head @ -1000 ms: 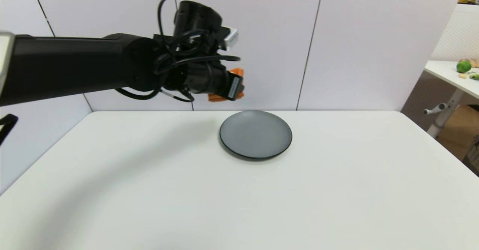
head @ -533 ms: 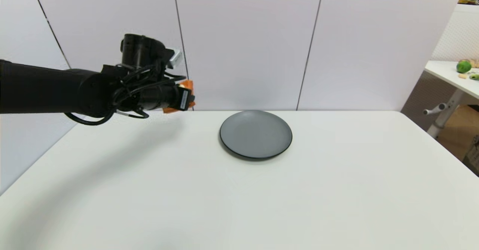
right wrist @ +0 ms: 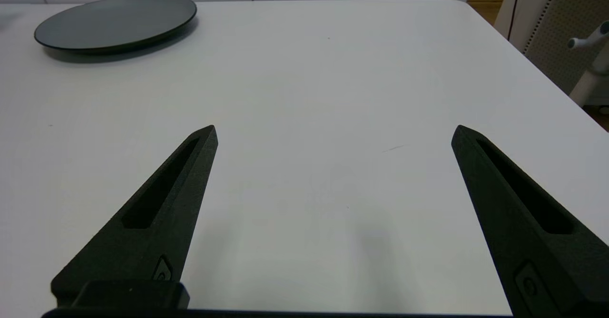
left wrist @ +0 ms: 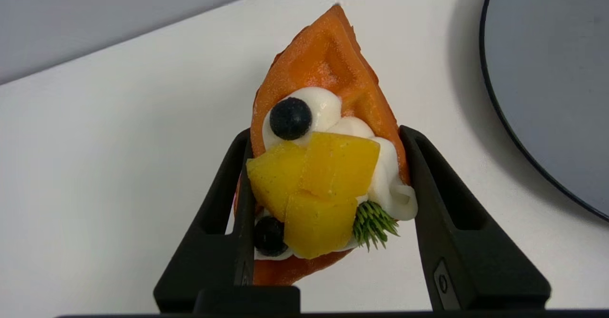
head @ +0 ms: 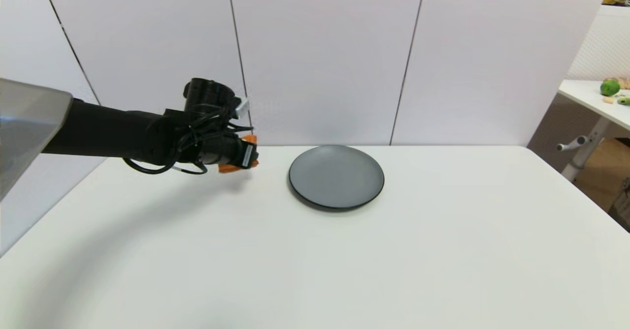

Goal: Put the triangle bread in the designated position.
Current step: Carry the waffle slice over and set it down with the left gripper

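though aloft, triangle bread [left wrist: 323, 165] between left jaws

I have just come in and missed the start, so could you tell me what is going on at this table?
The left gripper holds the triangle bread between its fingers, low over the white table, just left of the grey plate, which has nothing on it. The bread has not been released yet. The right gripper is open over bare table nearer the robot, holding nothing.

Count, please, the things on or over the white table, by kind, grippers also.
Triangle bread: 1, held in the left gripper
Plate: 1, dark grey
Grippers: 2, the left one and the right gripper, open
Total: 4
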Available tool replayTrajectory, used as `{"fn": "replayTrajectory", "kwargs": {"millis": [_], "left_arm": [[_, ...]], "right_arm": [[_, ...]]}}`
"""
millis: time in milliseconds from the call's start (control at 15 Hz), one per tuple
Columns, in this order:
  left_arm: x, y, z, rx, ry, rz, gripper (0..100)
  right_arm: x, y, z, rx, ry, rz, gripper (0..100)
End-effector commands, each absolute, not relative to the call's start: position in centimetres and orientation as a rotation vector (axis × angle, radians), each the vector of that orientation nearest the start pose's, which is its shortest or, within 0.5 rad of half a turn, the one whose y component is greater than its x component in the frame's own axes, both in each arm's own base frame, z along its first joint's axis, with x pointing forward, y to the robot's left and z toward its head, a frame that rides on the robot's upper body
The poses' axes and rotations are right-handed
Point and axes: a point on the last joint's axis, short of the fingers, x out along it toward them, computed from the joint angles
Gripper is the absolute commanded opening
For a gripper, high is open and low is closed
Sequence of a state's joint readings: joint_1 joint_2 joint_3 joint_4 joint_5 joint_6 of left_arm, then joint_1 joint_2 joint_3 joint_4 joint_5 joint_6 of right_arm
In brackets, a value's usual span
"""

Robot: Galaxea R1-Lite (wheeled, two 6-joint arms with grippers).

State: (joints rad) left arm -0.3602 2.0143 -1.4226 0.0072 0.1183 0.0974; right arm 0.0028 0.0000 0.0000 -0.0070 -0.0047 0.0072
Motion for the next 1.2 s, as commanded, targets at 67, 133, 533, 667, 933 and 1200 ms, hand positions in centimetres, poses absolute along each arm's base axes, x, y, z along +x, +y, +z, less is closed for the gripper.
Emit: {"fn": "replayTrajectory", "kwargs": {"millis": [67, 133, 533, 667, 933, 1200], "left_arm": [[38.8, -15.0, 16.8, 0.27, 0.704, -0.308, 0], [38.8, -15.5, 16.6, 0.266, 0.734, -0.347, 0], [40.1, -17.4, 15.7, 0.295, 0.781, -0.4, 0], [40.3, -17.6, 15.2, 0.3, 0.788, -0.406, 0], [40.6, -17.7, 14.7, 0.314, 0.794, -0.409, 0], [40.6, -17.8, 14.5, 0.313, 0.798, -0.409, 100]], "right_arm": [[-2.3, 0.0, 7.6, 0.008, -0.005, -0.002, 100], [-2.3, 0.0, 7.6, 0.008, -0.003, -0.002, 100], [-2.3, 0.0, 7.6, 0.006, -0.003, -0.002, 100], [-2.3, 0.0, 7.6, 0.006, -0.003, -0.002, 100], [-2.3, 0.0, 7.6, 0.006, -0.003, -0.002, 100], [-2.3, 0.0, 7.6, 0.006, -0.005, -0.002, 100]]}}
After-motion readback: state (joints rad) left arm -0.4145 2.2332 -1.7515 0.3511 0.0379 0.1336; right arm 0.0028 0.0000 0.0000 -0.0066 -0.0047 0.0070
